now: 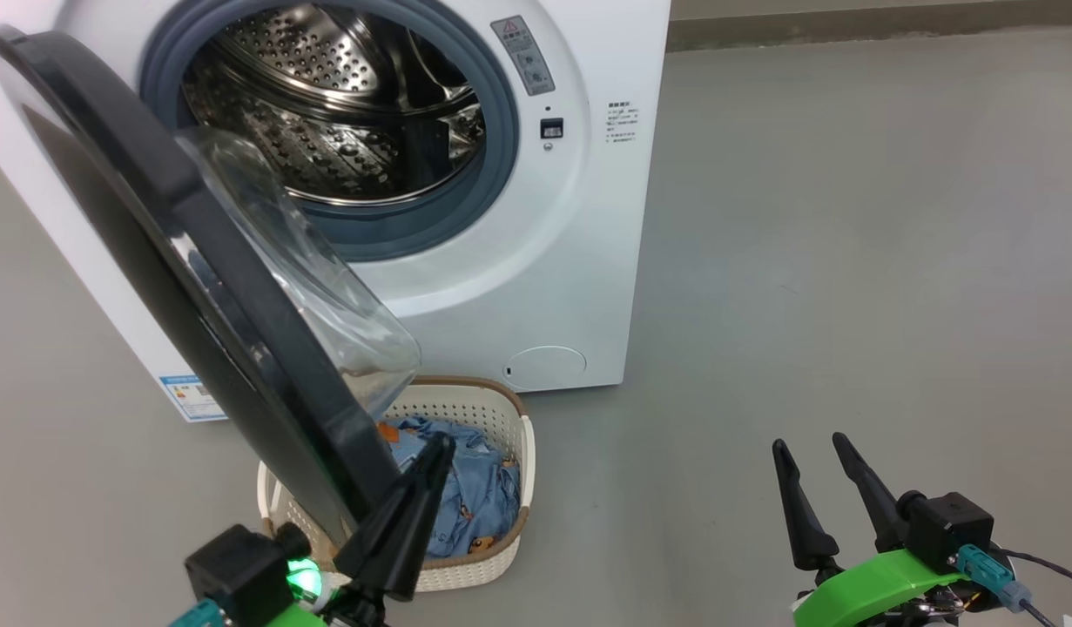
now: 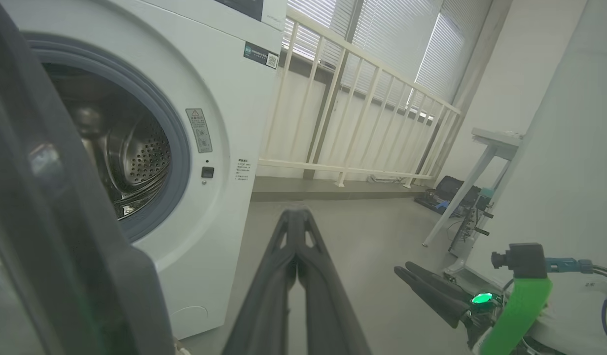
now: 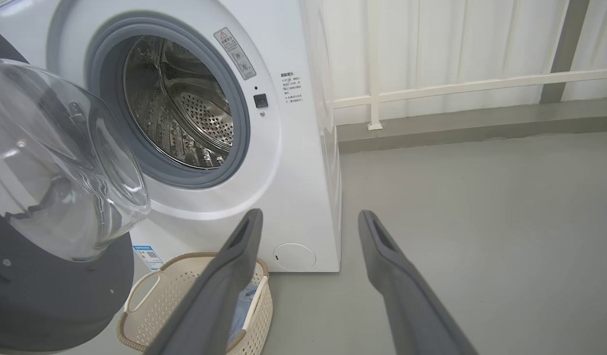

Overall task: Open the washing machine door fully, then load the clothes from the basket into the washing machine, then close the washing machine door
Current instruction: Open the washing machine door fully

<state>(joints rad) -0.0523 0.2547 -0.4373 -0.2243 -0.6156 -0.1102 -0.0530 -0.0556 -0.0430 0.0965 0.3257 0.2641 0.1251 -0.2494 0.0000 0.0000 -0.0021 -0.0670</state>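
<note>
1. Holding my left tool (image 1: 440, 446) pinched shut with nothing between its fingers, I have its tip just beside the lower edge of the door (image 1: 152, 261); I cannot tell whether it touches. Closed fingers make one stiff wedge, which I judge suits nudging a door better than gripping it.
2. My right tool (image 1: 809, 442) stands wide and empty, well apart to the right above the bare floor (image 1: 849, 261). That probably puts it out of the door's swing and leaves it ready for cloth.
3. The door hangs from its hinge on the left of the washing machine (image 1: 588, 218). I judge it only partway open, since it leans over the basket (image 1: 488, 402) and hides the basket's left part. It would need to go further before I can reach in freely.
4. The basket sits on the floor just in front of the washing machine, below the opening, so the lift into the drum (image 1: 326, 113) looks short. The clothes (image 1: 479, 492) lie inside the basket, none loaded yet.
5. The door is a glossy black round ring with a clear glass bowl (image 1: 309, 279) bulging from its inner face.
6. The drum is shiny steel dotted with small holes, framed by a grey rubber ring (image 1: 501, 183) in a smooth white front.
7. The basket is cream plastic, perforated, with rounded corners and a brown rim band.
8. The clothes are soft, crumpled light blue fabric with small orange prints.
</note>
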